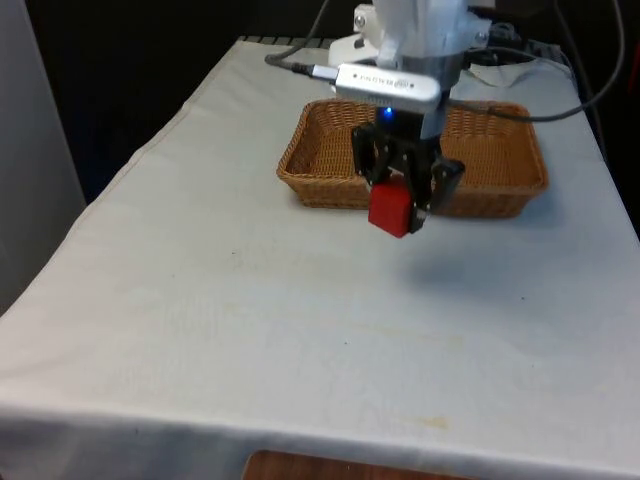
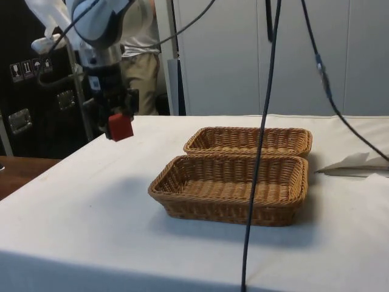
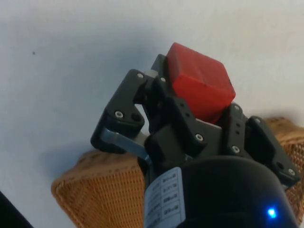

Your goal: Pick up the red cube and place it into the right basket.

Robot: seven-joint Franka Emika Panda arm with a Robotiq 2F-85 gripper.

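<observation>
Holding the cube (image 1: 390,208) between its two fingers, the hand (image 1: 402,205) hangs in the air above the desk (image 1: 250,300), so the pick-up looks done. In the side view the cube (image 2: 120,126) is clear of the cloth, with open space under it, and the hand (image 2: 118,121) sits well apart from the baskets, out over bare desk. The wrist view confirms the grip: the cube (image 3: 202,88) is clamped between the fingers (image 3: 164,102), tilted a little, with white cloth beyond it and wicker at the edge of the picture.

Two wicker baskets lie side by side and touching. In the front view one basket (image 1: 315,160) shows at the front view's left and the other basket (image 1: 500,160) at the front view's right, both behind the hand. In the side view they appear as a near basket (image 2: 231,188) and a far basket (image 2: 252,141). Both look empty.

What is left, judging from this: carry the cube across to the right basket, bring it over the rim, lower it and let go. Roughly half the task seems done; the placing has not yet begun.
</observation>
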